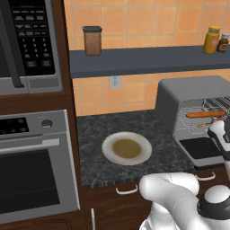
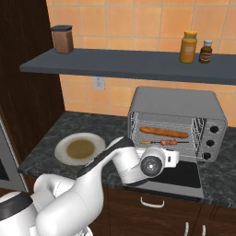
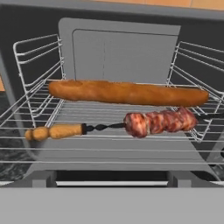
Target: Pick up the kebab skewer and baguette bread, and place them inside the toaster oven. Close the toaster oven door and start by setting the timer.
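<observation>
Gripper (image 2: 174, 157) at oven (image 2: 177, 103) mouth, jaw state unclear; baguette (image 3: 127, 92) and skewer (image 3: 131, 124) already racked, door (image 2: 177, 177) still down, closing and timer left.

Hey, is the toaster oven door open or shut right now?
Open. The toaster oven door lies dropped flat in front of the toaster oven, leaving the baguette and skewer on the rack exposed.
</observation>
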Available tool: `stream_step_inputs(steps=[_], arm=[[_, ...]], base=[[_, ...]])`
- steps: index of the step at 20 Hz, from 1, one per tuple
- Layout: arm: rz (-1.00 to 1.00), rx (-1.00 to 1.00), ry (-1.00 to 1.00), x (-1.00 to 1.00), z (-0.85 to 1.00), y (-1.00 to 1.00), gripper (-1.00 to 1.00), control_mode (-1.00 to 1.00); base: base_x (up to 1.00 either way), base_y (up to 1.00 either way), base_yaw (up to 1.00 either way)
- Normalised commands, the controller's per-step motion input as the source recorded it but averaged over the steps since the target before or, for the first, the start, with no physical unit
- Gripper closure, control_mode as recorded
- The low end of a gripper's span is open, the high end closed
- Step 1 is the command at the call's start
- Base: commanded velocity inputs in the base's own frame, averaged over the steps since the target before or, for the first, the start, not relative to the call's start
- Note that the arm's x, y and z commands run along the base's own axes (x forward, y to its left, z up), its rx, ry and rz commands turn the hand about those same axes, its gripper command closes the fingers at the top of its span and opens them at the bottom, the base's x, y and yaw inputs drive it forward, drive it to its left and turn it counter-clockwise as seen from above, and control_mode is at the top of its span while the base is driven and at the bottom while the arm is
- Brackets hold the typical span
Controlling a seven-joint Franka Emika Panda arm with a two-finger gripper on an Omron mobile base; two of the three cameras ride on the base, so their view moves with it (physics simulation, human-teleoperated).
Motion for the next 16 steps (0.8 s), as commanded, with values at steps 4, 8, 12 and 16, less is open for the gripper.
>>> stream_step_inputs(steps=[4,8,12,16], arm=[[0.0,0.0,0.0,0.03,-0.02,0.0,-1.0,-1.0],[0.0,0.0,0.0,0.15,-0.01,0.0,-1.0,-1.0],[0.0,0.0,0.0,0.02,-0.13,0.0,-1.0,-1.0],[0.0,0.0,0.0,0.0,-0.11,0.0,-1.0,-1.0]], base=[[0.0,0.0,0.0],[0.0,0.0,0.0],[0.0,0.0,0.0],[0.0,0.0,0.0]])
